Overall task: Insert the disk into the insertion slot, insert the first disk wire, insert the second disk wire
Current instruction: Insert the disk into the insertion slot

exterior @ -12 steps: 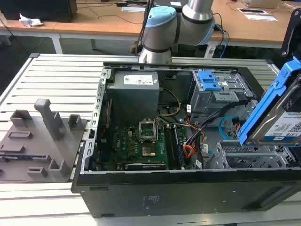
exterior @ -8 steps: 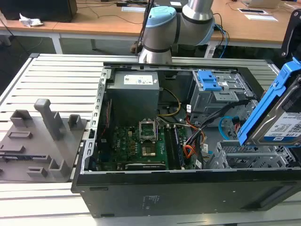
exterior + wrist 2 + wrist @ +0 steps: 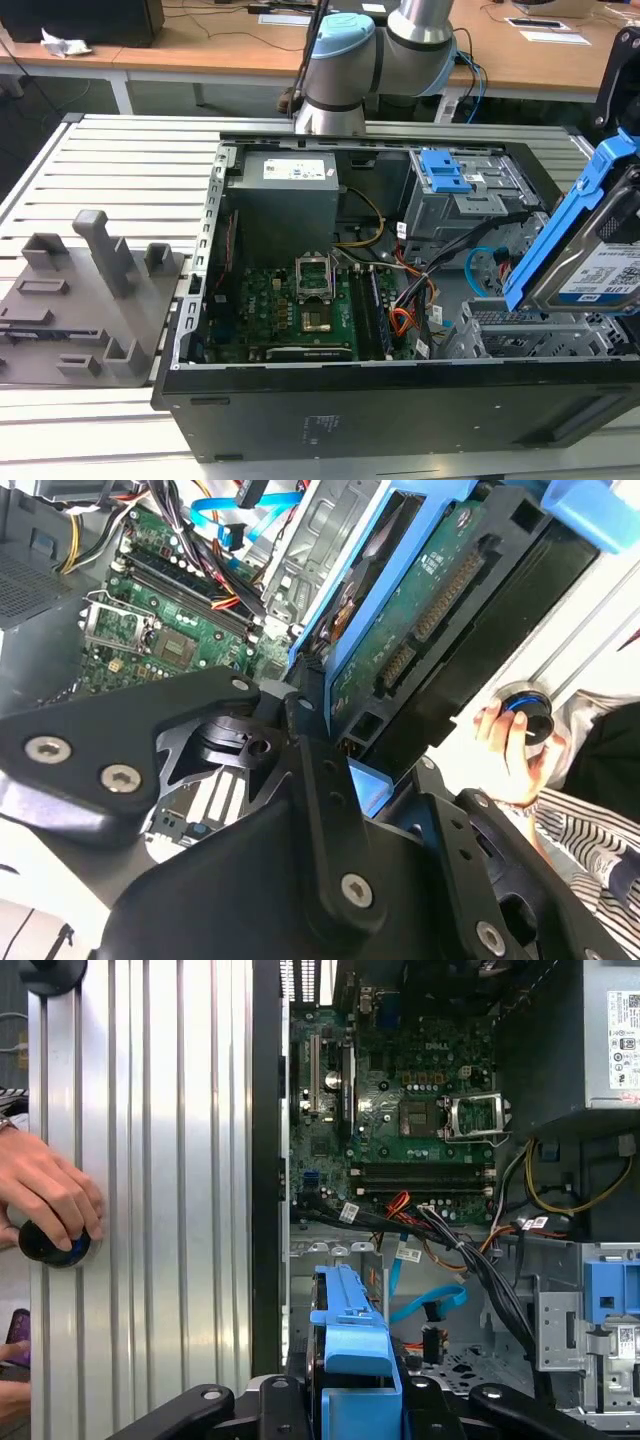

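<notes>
The disk (image 3: 600, 262) is a silver drive in a blue plastic carrier. It hangs tilted over the exterior view's right end of the open computer case. My gripper (image 3: 352, 1408) is shut on the disk's carrier (image 3: 350, 1335), and the second wrist view shows the disk's green circuit board (image 3: 420, 610). Just below the disk lies the insertion slot (image 3: 520, 330), a low grey perforated bay, with a gap between the two. A loose blue disk wire (image 3: 482, 265) curls beside the slot, among orange and black leads (image 3: 470, 1250).
A taller grey cage with a blue tab (image 3: 445, 175) stands behind the slot. The motherboard (image 3: 300, 310) and power supply (image 3: 285, 195) take up the rest of the case. A grey fixture plate (image 3: 85, 300) lies on the slatted table. A person's hand (image 3: 45, 1195) rests on a knob.
</notes>
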